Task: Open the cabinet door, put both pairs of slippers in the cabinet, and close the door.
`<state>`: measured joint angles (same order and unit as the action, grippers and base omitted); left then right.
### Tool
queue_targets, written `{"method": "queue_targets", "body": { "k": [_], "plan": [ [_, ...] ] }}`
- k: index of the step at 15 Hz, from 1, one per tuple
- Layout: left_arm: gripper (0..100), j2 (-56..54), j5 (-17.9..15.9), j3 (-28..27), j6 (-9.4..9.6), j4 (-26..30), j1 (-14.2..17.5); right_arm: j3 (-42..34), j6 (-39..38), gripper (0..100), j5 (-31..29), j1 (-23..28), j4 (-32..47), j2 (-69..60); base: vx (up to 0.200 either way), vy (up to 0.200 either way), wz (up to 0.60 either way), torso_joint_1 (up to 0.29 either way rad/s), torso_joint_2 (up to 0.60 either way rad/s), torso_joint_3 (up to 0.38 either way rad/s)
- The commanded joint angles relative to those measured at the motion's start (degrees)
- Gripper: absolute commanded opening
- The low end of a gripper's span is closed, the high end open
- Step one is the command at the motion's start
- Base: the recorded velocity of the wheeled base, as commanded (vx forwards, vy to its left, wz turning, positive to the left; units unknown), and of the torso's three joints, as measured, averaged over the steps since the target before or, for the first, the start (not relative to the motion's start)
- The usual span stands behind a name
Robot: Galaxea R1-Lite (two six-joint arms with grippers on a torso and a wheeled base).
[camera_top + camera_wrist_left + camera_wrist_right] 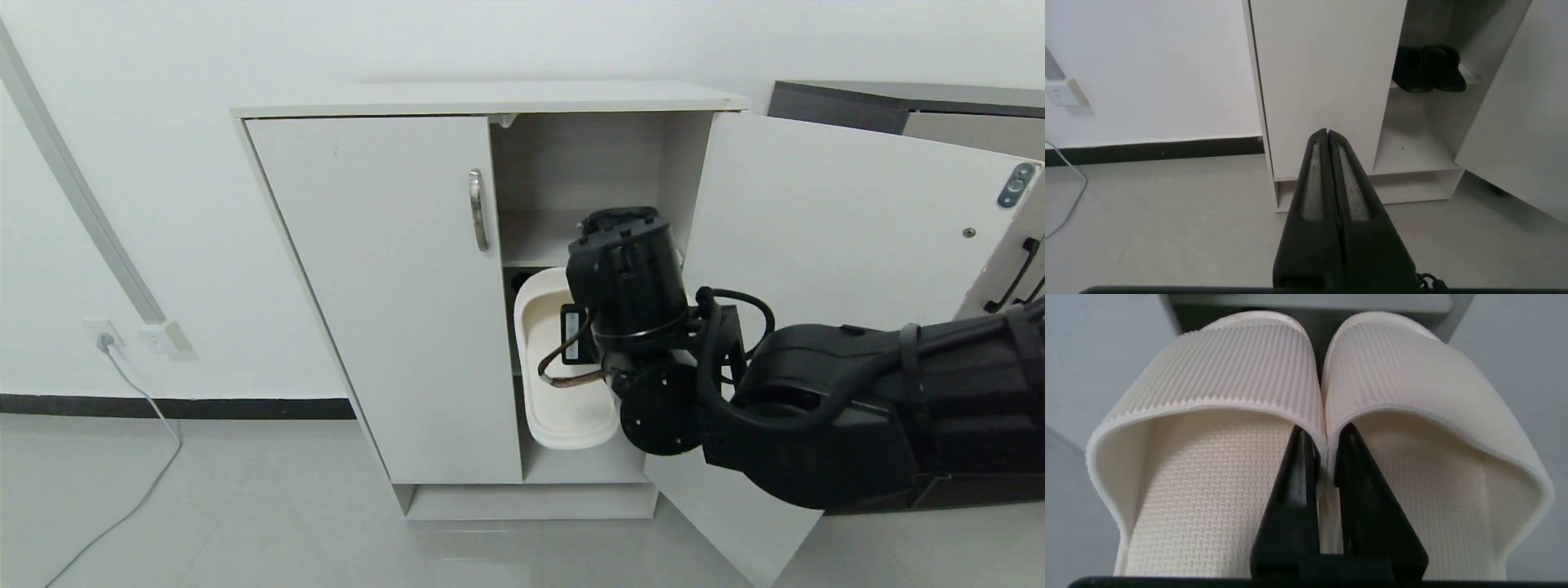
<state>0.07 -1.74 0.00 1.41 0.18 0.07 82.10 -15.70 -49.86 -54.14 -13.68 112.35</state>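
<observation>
The right pincer [1325,449] grips the inner edges of both cream slippers [1221,384], pressed together, in the cabinet's [384,294] open right half. The left pincer [1327,143] is closed and empty.

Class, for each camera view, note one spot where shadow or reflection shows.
Head view: the glossy floor mirrors the base of the cabinet, its open compartment shaded. Left wrist view: the dark pair sits in shelf shade. Right wrist view: shadow gathers under the straps of the cream slippers.
</observation>
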Motion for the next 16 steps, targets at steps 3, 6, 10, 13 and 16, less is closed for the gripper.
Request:
{"method": "queue_targets", "body": {
  "k": [3, 6, 10, 13, 16],
  "plan": [
    [0, 0.01, 0.07, 0.00, -0.01, -0.01, 0.01, 3.85, 1.02, 0, -0.94, -0.09, 0.67, 1.03, 0.000, 0.000, 0.00, 0.000, 0.00, 0.000],
    [0, 0.01, -0.01, 0.00, -0.01, -0.01, 0.01, 3.85, 1.02, 0, -0.94, 0.00, 0.85, 1.21, 0.067, 0.000, 0.00, -0.001, 0.00, 0.001],
    [0, 0.01, -0.01, 0.00, -0.01, -0.01, 0.01, 3.85, 1.02, 0, -0.94, 0.26, 0.85, 1.29, 0.200, 0.000, 0.00, 0.004, 0.01, 0.005],
    [0, -0.07, -0.01, 0.00, -0.01, -0.01, 0.01, 3.85, 1.02, 0, -0.94, 0.35, 0.85, 1.29, 0.200, 0.000, 0.00, 0.001, 0.00, 0.001],
    [0, 0.01, -0.01, 0.00, -0.01, -0.01, 0.01, 3.85, 1.02, 0, -0.94, 0.53, 0.85, 1.29, 0.200, 0.000, 0.00, 0.002, 0.00, 0.002]
  ]
}}
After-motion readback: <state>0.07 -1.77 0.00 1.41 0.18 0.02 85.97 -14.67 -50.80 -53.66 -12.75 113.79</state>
